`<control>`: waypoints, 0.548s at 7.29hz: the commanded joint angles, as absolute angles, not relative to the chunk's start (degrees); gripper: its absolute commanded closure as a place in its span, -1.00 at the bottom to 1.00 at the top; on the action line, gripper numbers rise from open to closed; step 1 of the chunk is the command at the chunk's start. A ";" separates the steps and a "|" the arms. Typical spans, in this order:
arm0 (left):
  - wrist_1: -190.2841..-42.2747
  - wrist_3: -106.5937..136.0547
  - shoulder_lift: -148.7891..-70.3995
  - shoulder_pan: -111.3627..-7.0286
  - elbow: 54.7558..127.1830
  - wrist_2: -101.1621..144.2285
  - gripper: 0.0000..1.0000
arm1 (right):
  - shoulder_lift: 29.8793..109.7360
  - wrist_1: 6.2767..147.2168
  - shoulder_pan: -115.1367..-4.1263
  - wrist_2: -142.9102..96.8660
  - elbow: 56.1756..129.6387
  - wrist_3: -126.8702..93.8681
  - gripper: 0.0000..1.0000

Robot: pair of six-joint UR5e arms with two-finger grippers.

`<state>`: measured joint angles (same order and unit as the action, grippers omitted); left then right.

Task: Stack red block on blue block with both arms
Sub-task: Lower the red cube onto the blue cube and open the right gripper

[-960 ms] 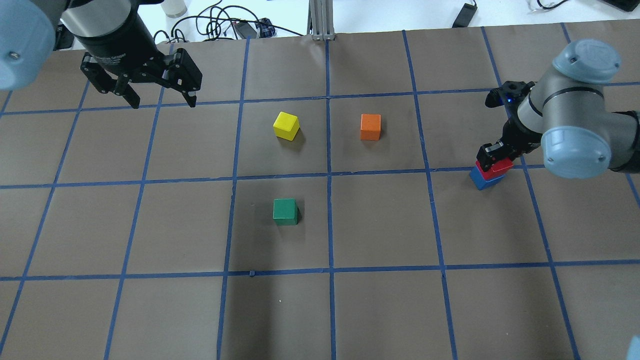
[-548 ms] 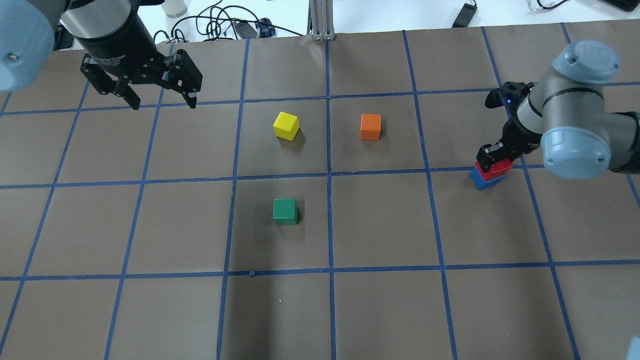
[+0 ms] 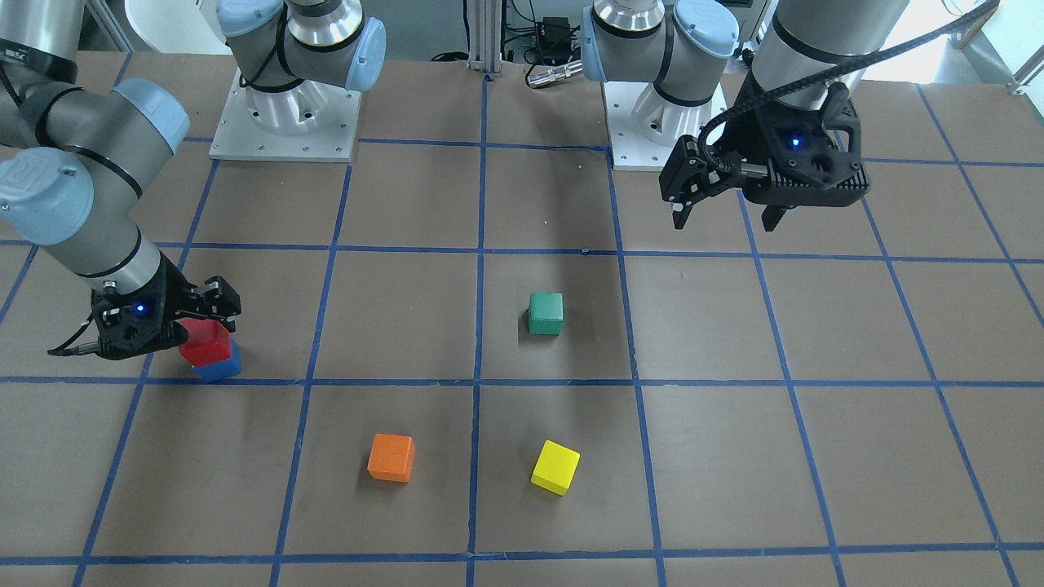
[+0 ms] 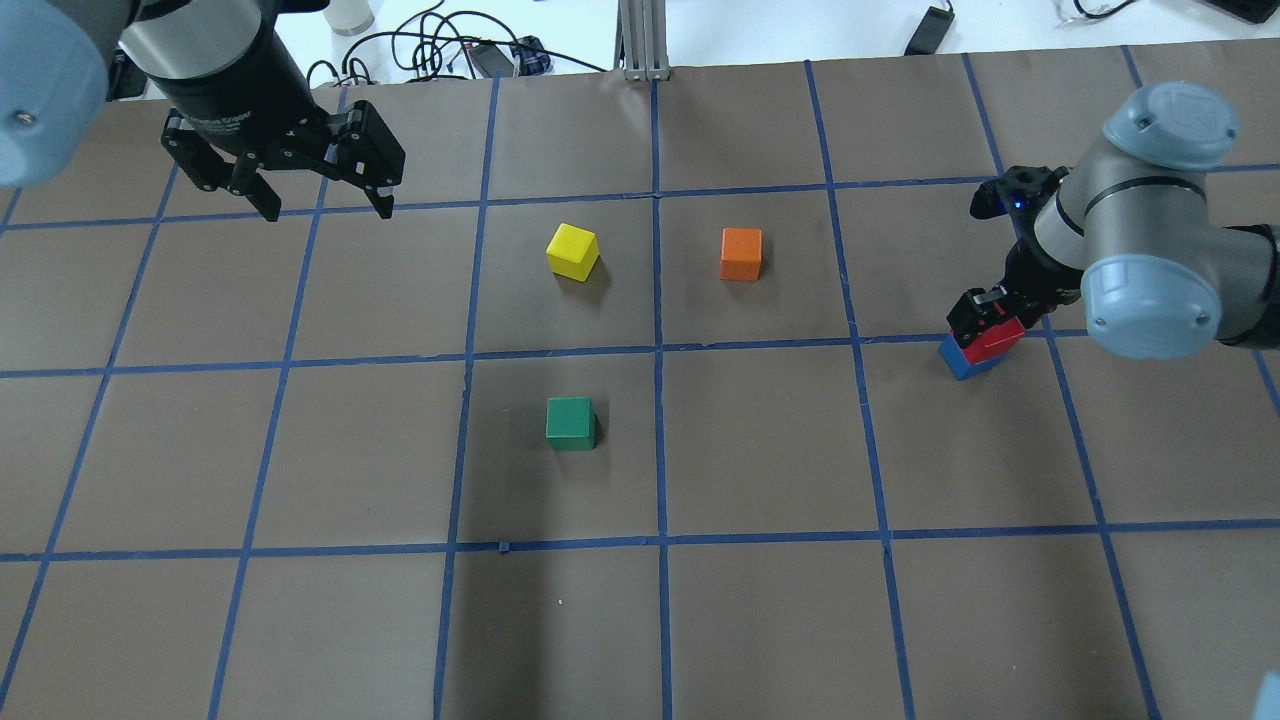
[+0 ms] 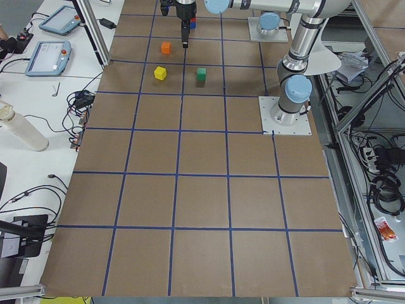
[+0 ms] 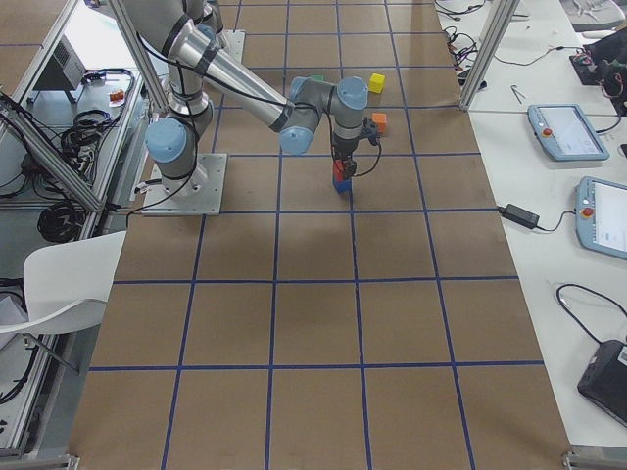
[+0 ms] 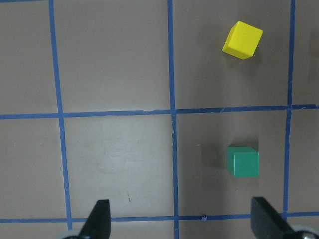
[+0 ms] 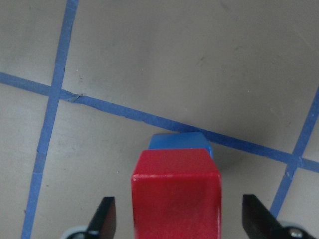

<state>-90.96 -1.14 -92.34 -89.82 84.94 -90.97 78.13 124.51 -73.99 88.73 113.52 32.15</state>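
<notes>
The red block [image 8: 175, 199] rests on the blue block [image 8: 178, 141] at the table's right side, on a blue tape line. The stack also shows in the overhead view, red [image 4: 1000, 338] over blue [image 4: 962, 362], and in the front view, red [image 3: 204, 346] over blue [image 3: 218, 371]. My right gripper [image 8: 179, 214] is lowered around the red block, open, with a gap between each finger and the block's sides. My left gripper [image 4: 328, 210] is open and empty, held above the far left of the table, well away from the stack.
A yellow cube [image 4: 572, 250], an orange cube [image 4: 741, 253] and a green cube [image 4: 570, 422] sit apart near the table's middle. The brown mat carries a grid of blue tape lines. Cables and a metal post lie beyond the far edge.
My right gripper has shifted very slightly at the stack; the red and blue blocks have stayed in place. My left gripper has barely moved.
</notes>
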 commanded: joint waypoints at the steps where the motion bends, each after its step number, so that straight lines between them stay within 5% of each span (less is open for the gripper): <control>1: -90.97 -1.14 -92.37 -89.82 84.99 -90.88 -1.00 | 78.92 123.15 -73.92 88.95 112.25 31.38 -1.00; 4: -90.97 -1.14 -92.37 -89.82 84.82 -90.88 -1.00 | 81.46 104.14 -74.00 89.12 100.51 27.80 -1.00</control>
